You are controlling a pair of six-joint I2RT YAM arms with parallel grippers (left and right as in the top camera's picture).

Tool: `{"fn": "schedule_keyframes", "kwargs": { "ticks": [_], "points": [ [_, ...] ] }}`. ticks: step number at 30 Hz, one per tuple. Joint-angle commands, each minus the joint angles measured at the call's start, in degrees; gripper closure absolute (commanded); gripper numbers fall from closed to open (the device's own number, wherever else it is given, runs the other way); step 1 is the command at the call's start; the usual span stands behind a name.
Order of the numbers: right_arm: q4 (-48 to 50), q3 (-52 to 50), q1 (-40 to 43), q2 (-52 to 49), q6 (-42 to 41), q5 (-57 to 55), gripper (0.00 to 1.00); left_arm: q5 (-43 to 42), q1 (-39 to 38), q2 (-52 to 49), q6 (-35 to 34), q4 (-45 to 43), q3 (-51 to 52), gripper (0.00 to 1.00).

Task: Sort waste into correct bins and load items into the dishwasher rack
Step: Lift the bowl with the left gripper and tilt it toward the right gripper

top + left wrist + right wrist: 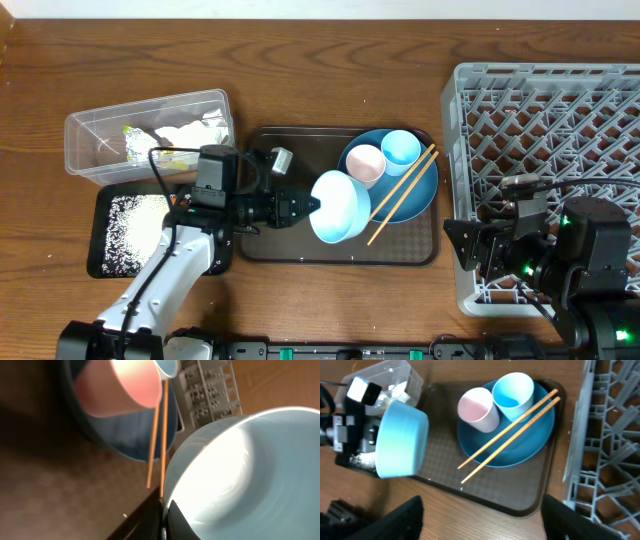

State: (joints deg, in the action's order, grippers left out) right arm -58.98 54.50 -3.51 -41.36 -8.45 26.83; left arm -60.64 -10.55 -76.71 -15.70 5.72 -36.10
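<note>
Overhead: left hand (314,207) clamps the pale bowl (342,208) over the brown tray (400,250).

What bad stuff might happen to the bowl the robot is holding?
The left gripper pinches the bowl only by its rim, tipped sideways, so it may slip onto the brown tray. Carried toward the rack, it might knock the loose chopsticks or the pink cup off the blue plate.
</note>
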Motion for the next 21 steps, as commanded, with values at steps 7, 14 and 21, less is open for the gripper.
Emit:
{"fn": "schedule_keyframes", "kwargs": {
  "ticks": [7, 14, 21],
  "points": [
    [2.8, 0.7, -9.5, -1.4, -1.8, -2.9, 0.30, 5.8, -8.8, 0.5, -1.1, -2.4, -0.7, 0.94],
    [6.3, 1.1, -19.6, -7.1, -4.2, -10.2, 0.36, 13.4, -12.6, 1.0, -2.4, -2.4, -0.8, 0.94],
    [5.1, 6.6, -28.2, -14.5, -5.4, -21.1, 0.35, 20.0, -12.6, 4.3, -2.4, 0.5, -0.9, 0.94]
  ]
}}
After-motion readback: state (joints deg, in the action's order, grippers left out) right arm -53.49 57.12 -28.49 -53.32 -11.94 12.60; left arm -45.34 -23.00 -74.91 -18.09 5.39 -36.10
